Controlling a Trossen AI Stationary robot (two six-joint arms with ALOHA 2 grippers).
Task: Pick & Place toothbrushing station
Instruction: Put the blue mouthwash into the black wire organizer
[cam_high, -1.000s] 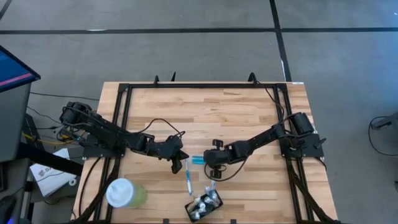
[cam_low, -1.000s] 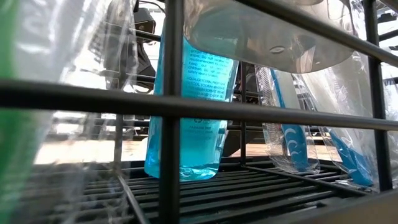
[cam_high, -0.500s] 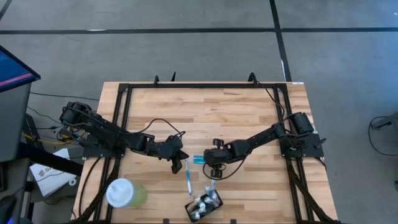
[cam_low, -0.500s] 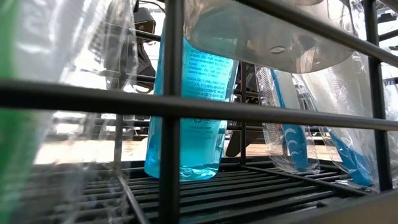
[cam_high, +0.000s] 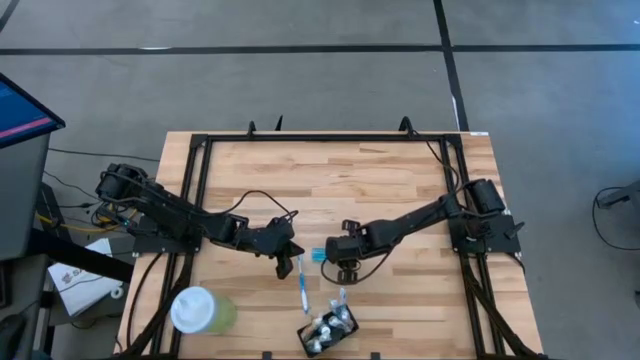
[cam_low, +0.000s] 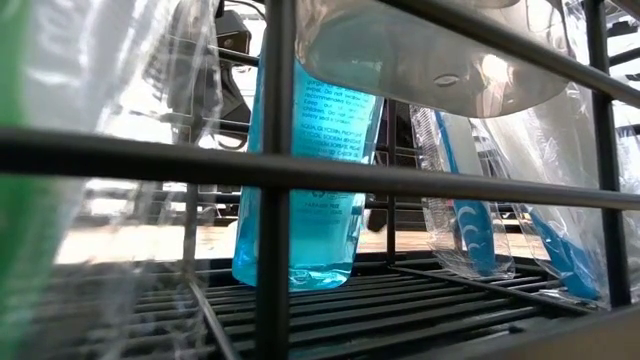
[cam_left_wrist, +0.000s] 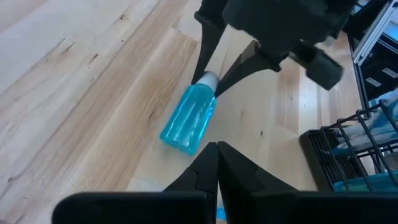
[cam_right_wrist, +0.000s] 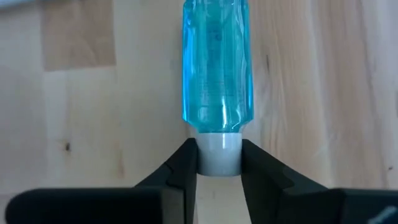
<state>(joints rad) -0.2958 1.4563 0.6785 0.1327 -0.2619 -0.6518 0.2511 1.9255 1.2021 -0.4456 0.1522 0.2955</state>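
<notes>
Dark fingers of my right gripper (cam_right_wrist: 219, 163) are pinching the white cap (cam_right_wrist: 219, 153) of a small blue tube (cam_right_wrist: 216, 65), so the jaws are standing narrow with the cap between them; from above I am seeing this gripper (cam_high: 335, 255) low over the middle of the wooden table (cam_high: 330, 180), with the tube (cam_high: 317, 256) lifted just off the boards and pointing toward my left arm. I am keeping my left gripper (cam_left_wrist: 217, 163) fully closed, its two fingers pressed together with nothing between them, and it is sitting just beside the tube's (cam_left_wrist: 189, 118) bottom end. Near that gripper (cam_high: 285, 262) a slim white and blue toothbrush (cam_high: 302, 288) is lying on the wood, running toward the front edge. I am looking at the black wire holder (cam_high: 328, 330) at the front of the table, which is carrying a heap of clear-wrapped pieces. Through its bars (cam_low: 275, 180) at table height I am seeing an upright blue bottle (cam_low: 305, 180) with printed text and wrapped blue toothbrushes (cam_low: 470, 230) leaning inside. A pale green cup (cam_high: 200, 310) with a white lid is standing at the front left corner, well apart from the holder.
</notes>
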